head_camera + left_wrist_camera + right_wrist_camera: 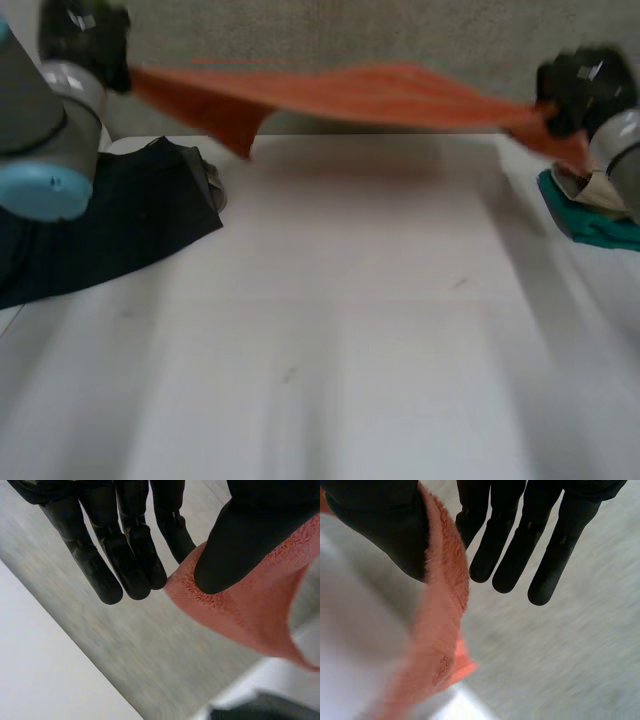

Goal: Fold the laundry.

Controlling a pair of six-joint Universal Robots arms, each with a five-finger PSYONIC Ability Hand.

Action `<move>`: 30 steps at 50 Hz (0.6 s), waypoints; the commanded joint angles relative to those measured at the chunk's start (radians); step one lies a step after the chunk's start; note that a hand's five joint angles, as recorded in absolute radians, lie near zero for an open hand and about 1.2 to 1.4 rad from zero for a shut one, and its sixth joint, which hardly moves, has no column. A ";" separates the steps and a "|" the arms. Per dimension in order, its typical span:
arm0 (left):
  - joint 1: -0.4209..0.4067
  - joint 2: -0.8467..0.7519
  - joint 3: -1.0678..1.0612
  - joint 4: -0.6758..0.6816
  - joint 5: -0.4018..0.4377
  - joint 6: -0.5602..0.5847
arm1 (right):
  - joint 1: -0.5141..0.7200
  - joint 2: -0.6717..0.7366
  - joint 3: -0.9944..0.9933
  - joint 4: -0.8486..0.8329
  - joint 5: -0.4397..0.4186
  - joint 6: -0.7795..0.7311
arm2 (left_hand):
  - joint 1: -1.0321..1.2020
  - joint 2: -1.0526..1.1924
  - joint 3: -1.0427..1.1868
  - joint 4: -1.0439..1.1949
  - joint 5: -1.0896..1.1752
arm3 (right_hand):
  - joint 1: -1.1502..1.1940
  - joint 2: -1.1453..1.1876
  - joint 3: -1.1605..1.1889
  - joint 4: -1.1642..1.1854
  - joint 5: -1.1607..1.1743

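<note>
An orange towel point(380, 95) was held stretched out in the air between the two hands, above the far edge of the white worktop point(350, 300) and not touching it. One end was held at the left hand point(85, 35) and the other at the right hand point(580, 90), and the towel sagged a little in the middle. A loose corner hung down near the left end.

In the left wrist view, a hemmed corner of the towel point(250, 610) was pinched under the thumb point(240, 545) against the nearest finger. The other fingers point(125, 540) were kept straight and clear of the cloth.

In the right wrist view, an edge of the towel point(442, 605) was caught between the thumb point(380, 525) and the neighbouring finger. The remaining fingers point(520, 545) were extended straight beside it, and the rest of the cloth trailed away below the palm.

A black garment point(110, 220) was spread in a crumpled heap on the left side of the worktop, partly under the left arm point(40, 130). A teal cloth point(600, 228) was seen at the right edge of the worktop, below the right hand. The middle of the worktop lay bare beneath the towel.
</note>
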 commanded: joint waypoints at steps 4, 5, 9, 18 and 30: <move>0.023 -0.014 -0.288 0.105 0.066 0.023 | -0.022 0.097 0.211 0.054 -0.070 -0.117 | 0.251 0.199 0.203 0.196 0.227 | 0.255 0.221 0.208 0.201 0.193; 0.026 -0.013 -0.300 0.111 0.068 0.026 | -0.025 0.105 0.218 0.057 -0.064 -0.124 | 0.251 0.199 0.203 0.196 0.227 | 0.255 0.221 0.208 0.201 0.193; 0.042 -0.003 -0.343 0.123 0.077 0.040 | -0.032 0.126 0.238 0.071 -0.023 -0.123 | 0.251 0.199 0.203 0.196 0.227 | 0.131 0.098 0.084 0.078 0.070; 0.057 0.020 -0.387 0.120 0.107 0.044 | -0.046 0.076 0.270 0.079 0.092 -0.028 | 0.251 0.199 0.203 0.196 0.227 | -0.204 -0.237 -0.251 -0.257 -0.265; 0.053 0.056 -0.429 0.099 0.114 0.075 | -0.062 0.042 0.340 0.077 0.132 -0.037 | 0.251 0.199 0.203 0.196 0.227 | -0.142 -0.176 -0.189 -0.196 -0.203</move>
